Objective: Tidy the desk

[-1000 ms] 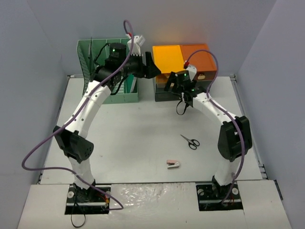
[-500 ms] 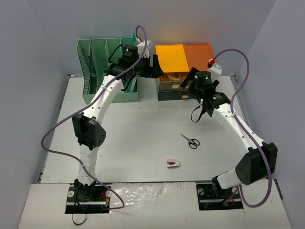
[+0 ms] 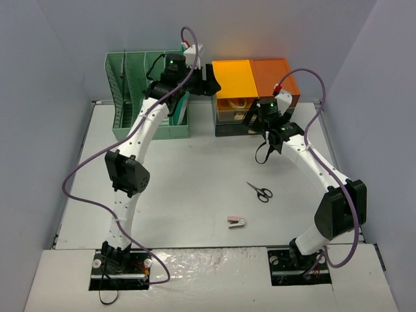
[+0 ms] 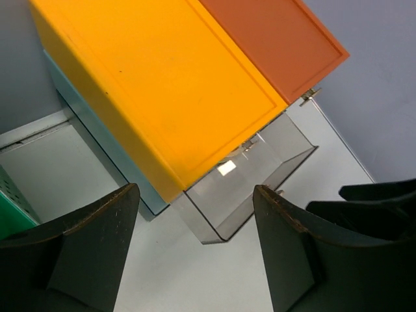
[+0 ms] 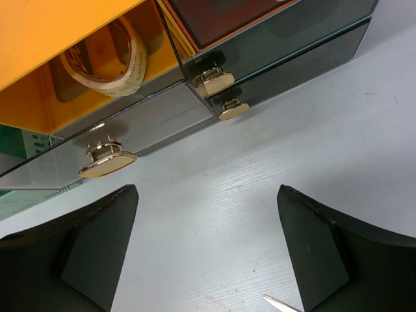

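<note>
**Reader:** What are the jaws doing here?

**Legend:** The right jaws are standing apart and gripping nothing. They are hovering just in front of the smoky transparent drawer, which is jutting out of the orange-and-dark-grey drawer unit. The left jaws, also apart and empty, are hanging near the top of that unit, looking down on its orange lid.

**Reader:** How is the step best done?

**Legend:** Judging by the pose, the drawer is being readied for loose items. The right jaws should be squaring up on its oval brass pull and closing behind the knob rather than on its rim. They should then be moving straight along the runners, so that the unit is not skidding on the large off-white matte surface. That surface is lying under everything, from the arm bases to the back wall.

**Reader:** And the counts?

**Legend:**
- three brass pulls
- one roll of beige tape in the orange compartment
- one pair of black-handled scissors
- one small pink-and-white object, too small to identify
- one mint-green slotted file rack
- two arms
</note>
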